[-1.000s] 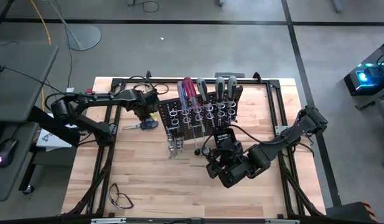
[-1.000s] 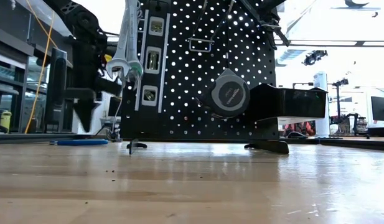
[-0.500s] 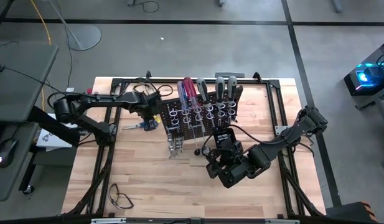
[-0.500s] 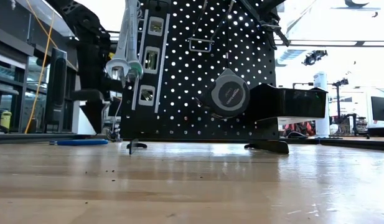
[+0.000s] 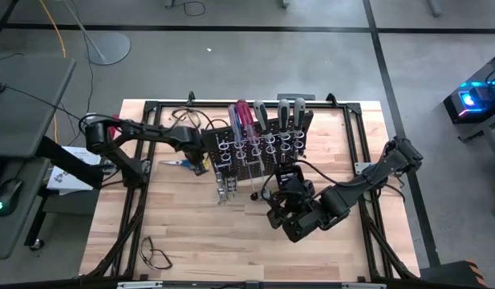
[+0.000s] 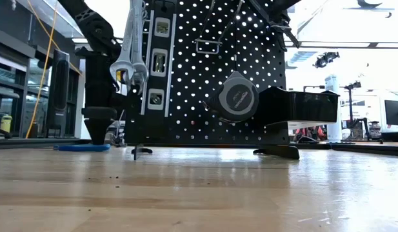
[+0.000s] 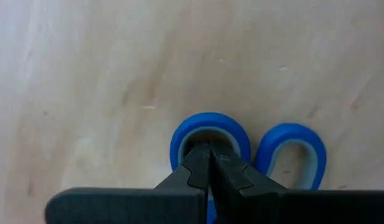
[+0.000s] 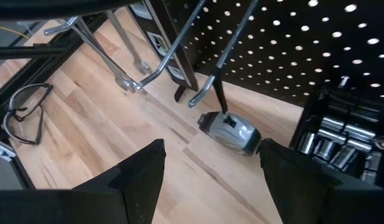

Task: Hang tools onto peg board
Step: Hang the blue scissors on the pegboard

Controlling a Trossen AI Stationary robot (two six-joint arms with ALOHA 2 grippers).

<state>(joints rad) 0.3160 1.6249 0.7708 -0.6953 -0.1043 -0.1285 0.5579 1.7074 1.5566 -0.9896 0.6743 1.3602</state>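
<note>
On the pale wooden worktop, the left pincer sits closed over blue-handled scissors, while the right pincer hangs open beside the black perforated peg board.

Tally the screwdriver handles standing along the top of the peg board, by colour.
blue handle: 1
red handle: 1
grey or black handles: 3
Total: 5

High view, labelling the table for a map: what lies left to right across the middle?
Left tool over the blue scissors → peg board → right tool.
</note>
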